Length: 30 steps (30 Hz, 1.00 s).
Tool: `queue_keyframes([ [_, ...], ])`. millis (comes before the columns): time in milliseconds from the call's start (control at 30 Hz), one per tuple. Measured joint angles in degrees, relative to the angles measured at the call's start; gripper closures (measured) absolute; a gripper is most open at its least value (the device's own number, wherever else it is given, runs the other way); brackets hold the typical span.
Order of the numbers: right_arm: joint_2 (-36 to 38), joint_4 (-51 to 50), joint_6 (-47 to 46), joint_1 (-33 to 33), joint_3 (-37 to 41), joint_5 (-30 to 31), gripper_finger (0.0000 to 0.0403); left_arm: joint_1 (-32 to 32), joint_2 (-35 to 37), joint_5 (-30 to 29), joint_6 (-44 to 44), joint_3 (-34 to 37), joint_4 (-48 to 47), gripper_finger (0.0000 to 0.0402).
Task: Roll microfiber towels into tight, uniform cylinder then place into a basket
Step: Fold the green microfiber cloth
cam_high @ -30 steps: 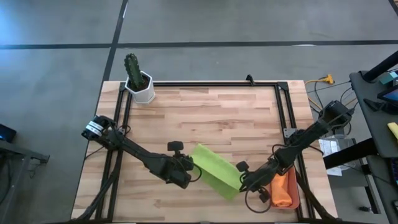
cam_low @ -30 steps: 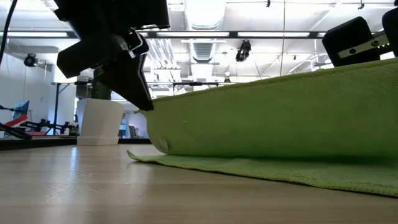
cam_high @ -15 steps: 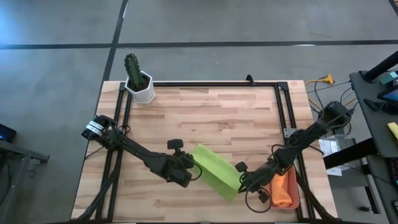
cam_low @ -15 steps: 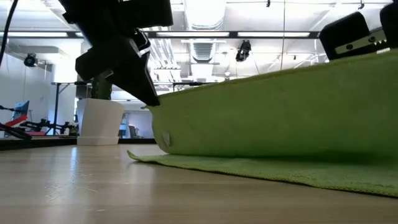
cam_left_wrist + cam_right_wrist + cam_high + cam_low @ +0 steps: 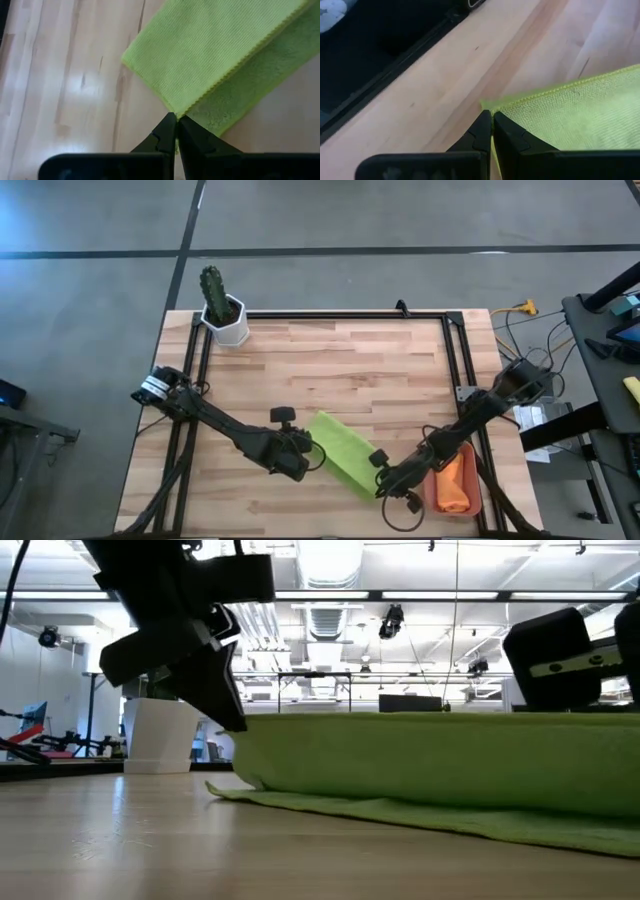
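Since the earlier frames, the right gripper [image 5: 385, 485] has been shifted leftward toward the table's near edge, and the green towel [image 5: 345, 452], formerly lifted at its right end, is now lowered to a level fold. The towel is a folded lime-green microfiber strip with a fine ribbed weave and a stitched hem [image 5: 210, 45], a fluffier under-layer showing beside it, and it is laid diagonally on the pale wood-plank table [image 5: 350, 370]. Its left corner is pinched by the left gripper [image 5: 176, 120], fingers pressed together on the cloth. The opposite corner is clamped by the right gripper, fingers likewise closed. The orange towel [image 5: 455, 485] is seen rolled inside the terracotta basket [image 5: 476, 498] at the table's right near corner.
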State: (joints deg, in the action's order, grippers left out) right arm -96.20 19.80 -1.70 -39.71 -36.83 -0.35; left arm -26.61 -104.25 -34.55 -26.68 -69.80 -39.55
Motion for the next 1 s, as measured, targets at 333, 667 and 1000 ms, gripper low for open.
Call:
queue_keyframes([
  [333, -1.27, 1.98, 3.44, 0.06, -1.5, 0.22, 0.0393, 0.02, 0.02, -0.59, -0.8, 0.9, 0.22, 0.0401],
  [667, -1.49, 2.26, 1.93, 1.53, -1.56, -0.27, 0.033, -0.02, -0.13, 1.4, -3.16, 3.93, 3.26, 0.0402],
  [1000, -1.49, 0.57, 1.73, 1.58, -1.56, 0.41, 0.0247, -0.09, -0.13, 0.44, -2.99, 3.9, 4.02, 0.0373],
])
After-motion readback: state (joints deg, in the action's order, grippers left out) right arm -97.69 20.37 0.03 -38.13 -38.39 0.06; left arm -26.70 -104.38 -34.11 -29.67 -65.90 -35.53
